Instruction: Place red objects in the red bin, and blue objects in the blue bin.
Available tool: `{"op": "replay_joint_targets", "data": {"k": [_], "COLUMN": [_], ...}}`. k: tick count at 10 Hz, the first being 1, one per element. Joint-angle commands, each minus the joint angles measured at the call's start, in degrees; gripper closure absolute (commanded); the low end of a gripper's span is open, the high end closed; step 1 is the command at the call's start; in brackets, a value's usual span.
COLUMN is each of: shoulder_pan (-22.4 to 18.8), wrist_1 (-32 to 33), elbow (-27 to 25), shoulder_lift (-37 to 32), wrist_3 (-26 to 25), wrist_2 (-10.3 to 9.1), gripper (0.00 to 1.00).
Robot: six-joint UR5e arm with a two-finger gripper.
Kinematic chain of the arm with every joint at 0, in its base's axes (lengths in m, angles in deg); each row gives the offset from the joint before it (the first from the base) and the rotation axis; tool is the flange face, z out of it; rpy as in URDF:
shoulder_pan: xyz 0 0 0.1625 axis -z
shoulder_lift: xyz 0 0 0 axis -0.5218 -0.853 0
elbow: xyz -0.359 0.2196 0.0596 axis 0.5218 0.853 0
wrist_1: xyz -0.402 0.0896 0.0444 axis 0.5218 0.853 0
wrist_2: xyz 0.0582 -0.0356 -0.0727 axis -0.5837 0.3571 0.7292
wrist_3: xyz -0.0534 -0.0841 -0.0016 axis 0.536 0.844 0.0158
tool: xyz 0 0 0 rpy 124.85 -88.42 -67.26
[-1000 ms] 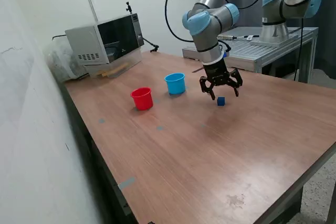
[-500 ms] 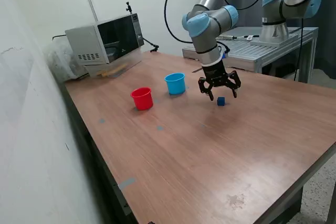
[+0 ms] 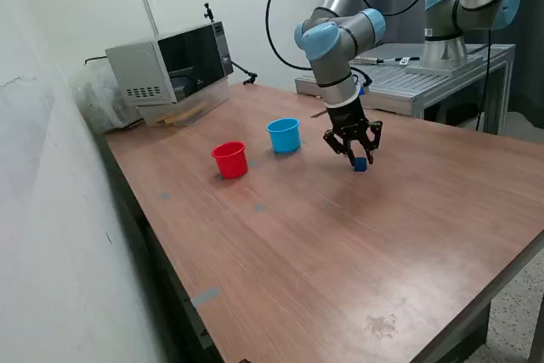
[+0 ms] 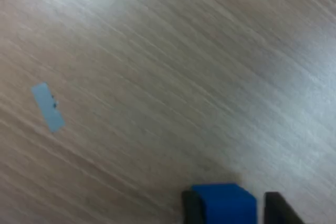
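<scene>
Here the cube [image 3: 360,164] sits right of centre in the exterior view, right of the blue cup [image 3: 284,135] and red cup [image 3: 229,160]. A shallow or off-centre pinch could let it twist free during lifting. The gripper [image 3: 355,155] has its jaws narrowed, a finger [image 4: 192,206] flanking each side; firm contact is unclear.

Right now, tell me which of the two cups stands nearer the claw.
The blue cup. It stands between the red cup and the claw, which is closing around the blue cube.
</scene>
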Motion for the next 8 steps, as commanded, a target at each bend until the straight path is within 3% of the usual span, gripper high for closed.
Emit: {"op": "replay_joint_targets", "data": {"k": [1,2,5,6,8], "shoulder_pan": [0.0,0.44,4.03,5.7,9.12], "wrist_1": [-0.13,-0.31,-0.66,-2.49,-3.12], "elbow": [0.26,0.44,0.53,0.53,0.96], "shoulder_lift": [-0.35,-1.31,-6.75,-9.55,-11.42], "wrist_3": [-0.9,-2.03,-5.11,-5.56,-8.44], "wrist_2": [2.08,3.32,4.03,6.04,7.46], "gripper": [1.0,1.0,1.0,1.0,1.0]}}
